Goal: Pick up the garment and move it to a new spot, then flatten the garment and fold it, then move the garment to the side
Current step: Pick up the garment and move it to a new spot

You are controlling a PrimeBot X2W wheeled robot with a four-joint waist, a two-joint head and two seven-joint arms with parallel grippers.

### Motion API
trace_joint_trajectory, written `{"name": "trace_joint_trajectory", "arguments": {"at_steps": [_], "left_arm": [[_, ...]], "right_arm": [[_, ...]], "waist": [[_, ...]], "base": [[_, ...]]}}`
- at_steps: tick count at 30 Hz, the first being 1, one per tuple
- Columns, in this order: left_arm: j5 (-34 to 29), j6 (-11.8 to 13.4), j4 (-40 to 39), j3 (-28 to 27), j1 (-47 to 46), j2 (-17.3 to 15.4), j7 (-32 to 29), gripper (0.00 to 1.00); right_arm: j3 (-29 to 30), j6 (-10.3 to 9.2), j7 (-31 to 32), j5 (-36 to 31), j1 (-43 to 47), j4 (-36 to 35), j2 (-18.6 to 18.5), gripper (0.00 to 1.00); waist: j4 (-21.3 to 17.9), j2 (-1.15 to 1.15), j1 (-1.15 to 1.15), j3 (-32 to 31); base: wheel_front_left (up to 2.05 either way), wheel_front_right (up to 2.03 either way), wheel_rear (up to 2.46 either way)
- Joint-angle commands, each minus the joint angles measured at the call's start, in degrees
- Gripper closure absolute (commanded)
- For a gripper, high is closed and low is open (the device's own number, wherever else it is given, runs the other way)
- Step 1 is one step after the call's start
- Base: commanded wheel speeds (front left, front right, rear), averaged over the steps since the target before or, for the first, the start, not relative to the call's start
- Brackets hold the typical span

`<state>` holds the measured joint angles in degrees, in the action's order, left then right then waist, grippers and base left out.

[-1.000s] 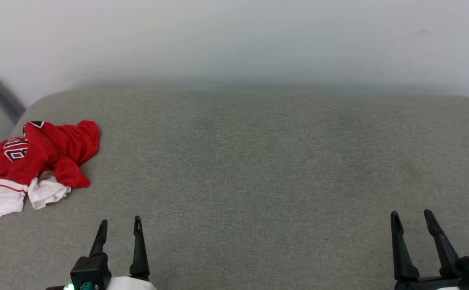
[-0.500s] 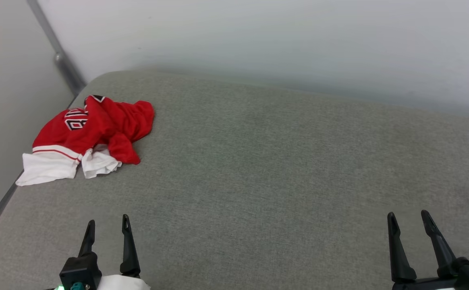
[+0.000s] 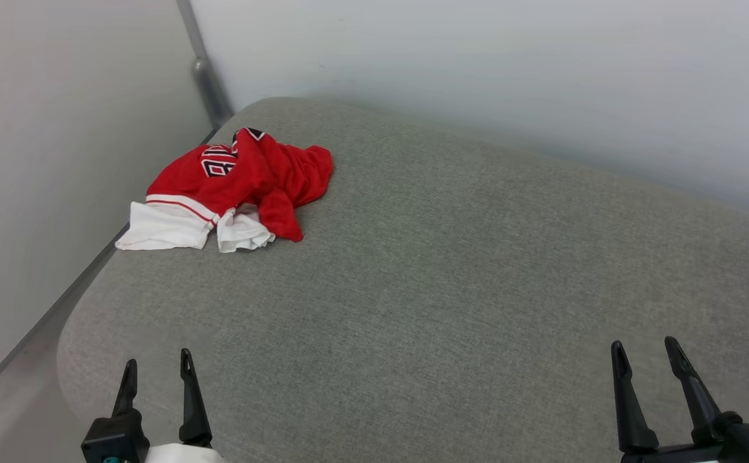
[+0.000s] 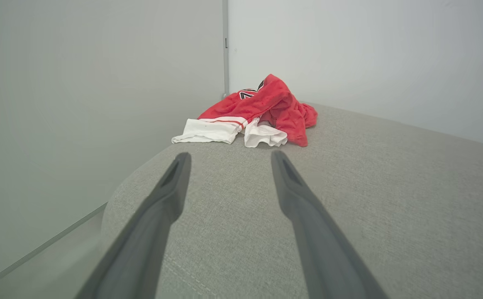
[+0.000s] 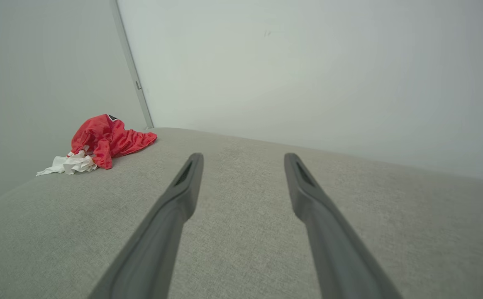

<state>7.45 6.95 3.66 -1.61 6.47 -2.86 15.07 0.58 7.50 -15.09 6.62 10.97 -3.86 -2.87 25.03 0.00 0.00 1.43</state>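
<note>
Left gripper sits low at the near edge of the grey cushion, fingers spread wide, nothing between them. The right gripper mirrors it, wide and empty, far across. Out ahead of the left fingers, a touch to the right and well apart, lies the garment, bunched in the far left corner near the wall. The left arm looks clearly nearer. The heap runs roughly crosswise: white sleeves toward the cushion's left edge, red body humped behind them, black white-edged lettering half hidden in the folds.
</note>
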Motion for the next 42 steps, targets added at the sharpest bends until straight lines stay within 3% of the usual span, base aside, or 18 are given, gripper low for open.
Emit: {"name": "trace_joint_trajectory", "arguments": {"at_steps": [1, 15, 20, 28, 38, 42], "left_arm": [[0.0, 0.2, -0.2, -0.1, 0.2, 0.0, 0.2, 0.0], [-0.5, 0.2, 0.6, -1.7, -0.2, 0.0, 0.2, 0.0], [-0.2, -3.4, 1.8, -4.8, -4.0, -0.3, 0.2, 0.0], [0.3, -10.0, 3.6, -11.1, -17.0, -5.7, 0.2, 0.0], [2.4, -12.5, 8.4, -15.5, -36.3, -14.3, 0.2, 0.0], [4.0, -13.3, 13.6, -15.9, -43.8, -18.8, -0.5, 0.0]], "right_arm": [[-0.1, -0.02, -0.1, -0.3, 0.7, -0.2, 0.0, 0.0], [-1.0, -0.02, -0.1, -0.8, 0.4, 0.0, 0.0, 0.0], [-1.1, -0.02, -0.1, -1.2, -0.3, -0.2, 0.0, 0.0], [-0.5, -0.02, -0.1, -4.3, -3.6, -2.1, 0.0, 0.0], [1.5, -0.02, -0.1, -8.2, -10.3, -5.9, 0.0, 0.0], [2.1, -0.02, -0.1, -9.4, -12.8, -8.1, 0.0, 0.0]], "waist": [[1.1, 0.0, 0.0, -0.1], [2.5, 0.0, 0.0, 0.2], [1.6, 0.0, 0.0, 1.2], [-1.2, 0.0, 0.0, 6.9], [-5.7, 0.0, 0.0, 18.0], [-7.0, 0.0, 0.0, 21.7]], "base": [[0.0, 0.0, 0.0], [0.0, 0.0, 0.0], [0.0, 0.0, 0.0], [0.0, 0.0, 0.0], [0.0, 0.0, 0.0], [0.0, 0.0, 0.0]]}}
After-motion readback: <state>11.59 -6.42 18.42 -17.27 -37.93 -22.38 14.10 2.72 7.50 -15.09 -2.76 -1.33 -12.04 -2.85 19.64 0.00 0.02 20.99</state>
